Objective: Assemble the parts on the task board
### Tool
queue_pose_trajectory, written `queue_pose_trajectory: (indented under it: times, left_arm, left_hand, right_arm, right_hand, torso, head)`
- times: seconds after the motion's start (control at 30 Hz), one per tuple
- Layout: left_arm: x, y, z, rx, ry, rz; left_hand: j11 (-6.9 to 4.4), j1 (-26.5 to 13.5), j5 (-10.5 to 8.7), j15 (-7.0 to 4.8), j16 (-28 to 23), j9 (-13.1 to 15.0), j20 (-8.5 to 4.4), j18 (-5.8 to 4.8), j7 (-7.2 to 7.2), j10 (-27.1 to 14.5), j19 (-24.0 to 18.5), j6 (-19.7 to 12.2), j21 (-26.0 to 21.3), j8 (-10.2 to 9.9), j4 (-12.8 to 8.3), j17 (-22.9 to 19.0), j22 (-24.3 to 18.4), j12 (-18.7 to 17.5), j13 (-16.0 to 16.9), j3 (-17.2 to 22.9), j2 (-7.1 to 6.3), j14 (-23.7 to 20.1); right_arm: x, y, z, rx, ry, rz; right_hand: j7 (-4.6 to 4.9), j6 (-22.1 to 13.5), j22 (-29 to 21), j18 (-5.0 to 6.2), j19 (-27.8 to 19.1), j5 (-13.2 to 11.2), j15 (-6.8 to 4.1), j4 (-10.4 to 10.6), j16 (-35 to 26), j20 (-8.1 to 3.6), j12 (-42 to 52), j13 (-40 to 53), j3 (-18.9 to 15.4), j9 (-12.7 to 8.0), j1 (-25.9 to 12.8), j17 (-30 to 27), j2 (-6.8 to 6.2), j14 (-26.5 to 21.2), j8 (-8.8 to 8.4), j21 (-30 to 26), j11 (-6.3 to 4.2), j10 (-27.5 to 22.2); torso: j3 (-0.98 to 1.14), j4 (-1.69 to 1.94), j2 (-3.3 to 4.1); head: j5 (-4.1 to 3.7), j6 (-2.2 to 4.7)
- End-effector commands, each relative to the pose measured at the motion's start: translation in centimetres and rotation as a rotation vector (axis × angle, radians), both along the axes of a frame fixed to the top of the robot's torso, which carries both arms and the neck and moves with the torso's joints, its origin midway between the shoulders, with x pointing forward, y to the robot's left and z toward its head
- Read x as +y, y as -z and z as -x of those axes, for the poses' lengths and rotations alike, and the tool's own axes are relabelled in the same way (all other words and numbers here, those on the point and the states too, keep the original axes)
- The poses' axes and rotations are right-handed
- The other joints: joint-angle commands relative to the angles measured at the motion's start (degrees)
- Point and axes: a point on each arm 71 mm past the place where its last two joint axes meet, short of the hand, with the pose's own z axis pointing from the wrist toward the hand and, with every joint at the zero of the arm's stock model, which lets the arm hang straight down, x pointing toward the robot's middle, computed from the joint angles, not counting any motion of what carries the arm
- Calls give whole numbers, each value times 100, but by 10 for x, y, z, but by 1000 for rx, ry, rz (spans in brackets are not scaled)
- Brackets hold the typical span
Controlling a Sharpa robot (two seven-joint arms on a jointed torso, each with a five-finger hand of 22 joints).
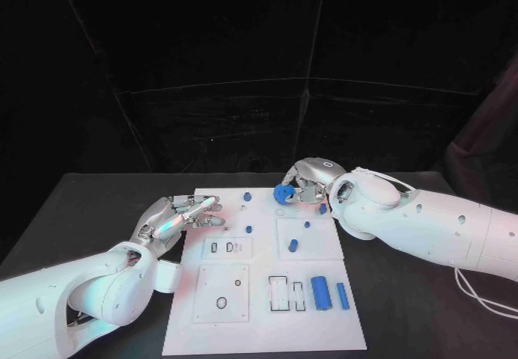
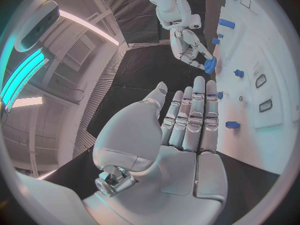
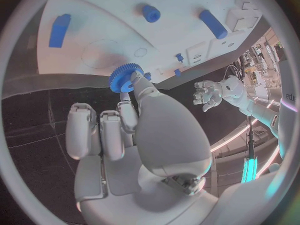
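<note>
Seen from the robot's head cam: a white task board (image 1: 216,329) lies mid-table, and the right hand (image 1: 311,182) hovers at the board's far edge, thumb & a finger pinching a small blue gear (image 1: 284,194) just above the surface. The left hand (image 1: 178,217) sits at the board's left edge w/ fingers spread, holding nothing. Step in hand looks like seating the gear; next move prob. calls for lining it up over its spot near that far edge, lowering straight, then letting go w/o tilting it.
</note>
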Motion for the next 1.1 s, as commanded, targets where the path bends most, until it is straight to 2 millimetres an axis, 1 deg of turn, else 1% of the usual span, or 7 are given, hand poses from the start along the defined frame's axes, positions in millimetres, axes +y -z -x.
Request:
queue_pose_trajectory:
  times: [0.03, 0.17, 0.33, 0.37, 0.63, 0.8, 1.1]
  left_arm:
    - [0, -2, 1, -6, 10, 4]
    - [2, -2, 2, -7, 6, 3]
    - [6, -3, 2, -9, -3, -1]
    - [6, -4, 2, -9, -5, -1]
    - [10, -5, 2, -14, -15, -4]
    - [10, -5, 2, -15, -14, -4]
    - [10, -5, 1, -15, -13, -3]
  left_hand:
    - [22, 44, 32, 9, -37, -5, 22, 82, 21, 12, 34, -5, -31, -32, -5, 7, -7, -22, -7, 29, 8, -20]
    - [22, 46, 32, 9, -39, -5, 22, 82, 21, 12, 34, -6, -32, -33, -8, 8, -8, -24, -7, 32, 7, -21]
    - [22, 47, 31, 9, -42, -5, 22, 81, 21, 12, 33, -6, -34, -34, -11, 9, -9, -26, -7, 37, 6, -23]
    - [22, 48, 31, 10, -44, -5, 23, 81, 21, 12, 33, -6, -35, -35, -14, 9, -10, -27, -7, 40, 6, -24]
    - [23, 49, 31, 11, -48, -5, 23, 81, 22, 12, 32, -7, -37, -37, -19, 11, -12, -30, -7, 46, 4, -26]
    - [23, 49, 31, 11, -48, -5, 23, 81, 22, 12, 32, -7, -37, -37, -19, 11, -12, -30, -7, 46, 4, -26]
    - [23, 49, 31, 11, -48, -5, 23, 81, 22, 12, 32, -7, -37, -37, -19, 11, -12, -30, -7, 46, 4, -26]
  right_arm:
    - [14, -8, 7, -52, -28, -43]
    - [31, -9, 9, -57, -58, -52]
    - [54, -7, 7, -48, -89, -52]
    - [58, -7, 6, -44, -93, -50]
    - [84, 3, 0, -4, -117, -20]
    - [95, 11, -2, 21, -121, 4]
    - [101, 17, -5, 44, -121, 38]
  right_hand:
    - [-152, 395, 91, -91, 39, 21, -21, 138, 25, -4, -20, -26, 183, 256, -180, 262, -62, 355, -55, 22, -103, 160]
    - [-146, 390, 96, -92, 42, 15, -18, 152, 23, -1, -26, -23, 221, 250, -226, 261, -78, 355, -81, 24, -98, 160]
    - [-141, 385, 100, -92, 43, 7, -13, 166, 19, 2, -37, -24, 266, 246, -274, 256, -93, 354, -110, 24, -93, 158]
    - [-139, 383, 99, -92, 42, 5, -13, 169, 19, 3, -42, -26, 274, 245, -282, 255, -96, 353, -115, 24, -92, 156]
    - [-126, 364, 160, -105, 83, -17, -5, 178, 20, 8, -54, -26, 313, 239, -333, 263, -123, 355, -153, 47, -81, 150]
    - [-120, 352, 165, -106, 85, -27, -1, 177, 16, 11, -74, -39, 332, 237, -353, 255, -139, 354, -172, 49, -75, 139]
    - [-114, 344, 170, -107, 88, -31, 4, 175, 9, 15, -98, -55, 347, 235, -370, 238, -157, 350, -188, 51, -70, 125]
  torso:
    - [-2, 2, -1]
    - [-8, 15, 3]
    - [-16, 16, 1]
    - [-5, 15, 4]
    - [-1, 3, 14]
    - [4, 6, 11]
    - [8, -3, 12]
  head:
    - [13, 18]
    - [-7, 25]
    - [12, 27]
    - [16, 32]
    - [58, 6]
    - [61, -15]
    - [60, -30]
